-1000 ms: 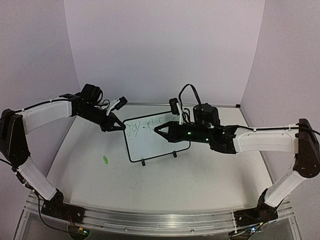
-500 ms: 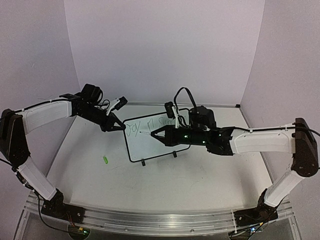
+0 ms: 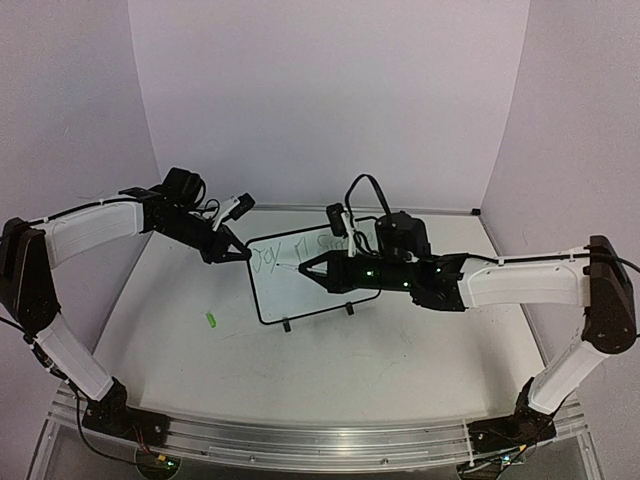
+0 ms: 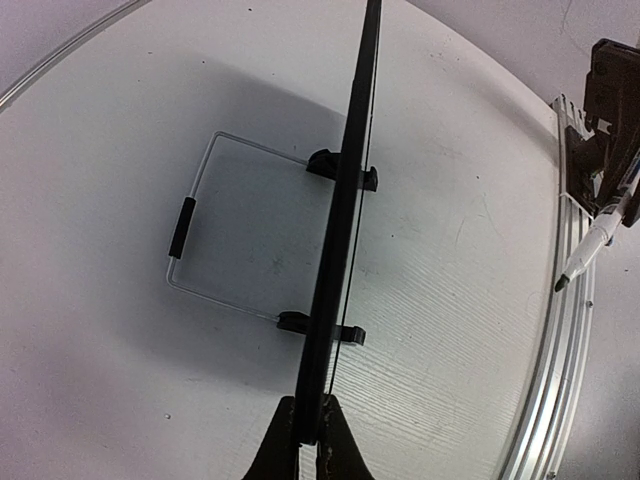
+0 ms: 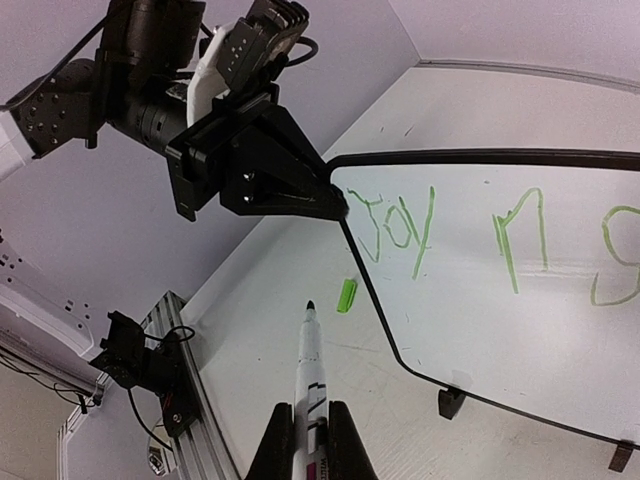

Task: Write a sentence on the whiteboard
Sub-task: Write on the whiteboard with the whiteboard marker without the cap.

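The whiteboard (image 3: pixel 300 295) stands upright on two black feet at mid-table. Green words of the sentence (image 5: pixel 400 225), "Joy in" and the start of another letter, run along its top; they show faintly in the top view (image 3: pixel 268 259). My left gripper (image 3: pixel 243 255) is shut on the board's upper left corner; in the left wrist view it (image 4: pixel 308 440) pinches the edge-on frame (image 4: pixel 345 200). My right gripper (image 3: pixel 312 268) is shut on a white marker (image 5: pixel 313 370), uncapped. The marker's tip sits just off the board's lower left, apart from the surface.
A green marker cap (image 3: pixel 211 320) lies on the table left of the board, also in the right wrist view (image 5: pixel 346 295). A wire stand (image 4: pixel 190 225) props the board from behind. An aluminium rail (image 3: pixel 320 440) runs along the near edge.
My right gripper with the marker has moved left and slightly down in front of the board, away from the top line of writing. The left arm and board have not moved.
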`<state>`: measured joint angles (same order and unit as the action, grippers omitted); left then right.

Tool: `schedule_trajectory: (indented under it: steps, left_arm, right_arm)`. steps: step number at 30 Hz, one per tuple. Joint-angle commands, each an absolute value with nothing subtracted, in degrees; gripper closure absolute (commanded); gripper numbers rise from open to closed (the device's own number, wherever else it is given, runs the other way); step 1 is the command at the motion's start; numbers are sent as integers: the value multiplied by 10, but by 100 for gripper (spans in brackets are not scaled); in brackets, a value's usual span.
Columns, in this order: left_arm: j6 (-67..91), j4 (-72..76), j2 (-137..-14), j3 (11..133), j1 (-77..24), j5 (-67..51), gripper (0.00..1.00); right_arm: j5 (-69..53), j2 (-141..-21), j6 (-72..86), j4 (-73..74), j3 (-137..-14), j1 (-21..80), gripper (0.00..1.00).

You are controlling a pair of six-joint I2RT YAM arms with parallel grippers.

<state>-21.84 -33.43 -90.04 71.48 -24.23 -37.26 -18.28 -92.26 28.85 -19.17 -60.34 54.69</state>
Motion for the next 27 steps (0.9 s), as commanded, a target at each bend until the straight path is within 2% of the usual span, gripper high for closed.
schedule_trajectory:
  steps: [1, 27]
  left_arm:
    - [-236, -345, -911, 715, -245, -326, 100]
    - [-236, -346, -911, 715, -249, -319, 100]
  right_arm:
    - [-179, -927, 284, -202, -622, 551, 100]
    - [-185, -940, 280, -214, -628, 553, 100]
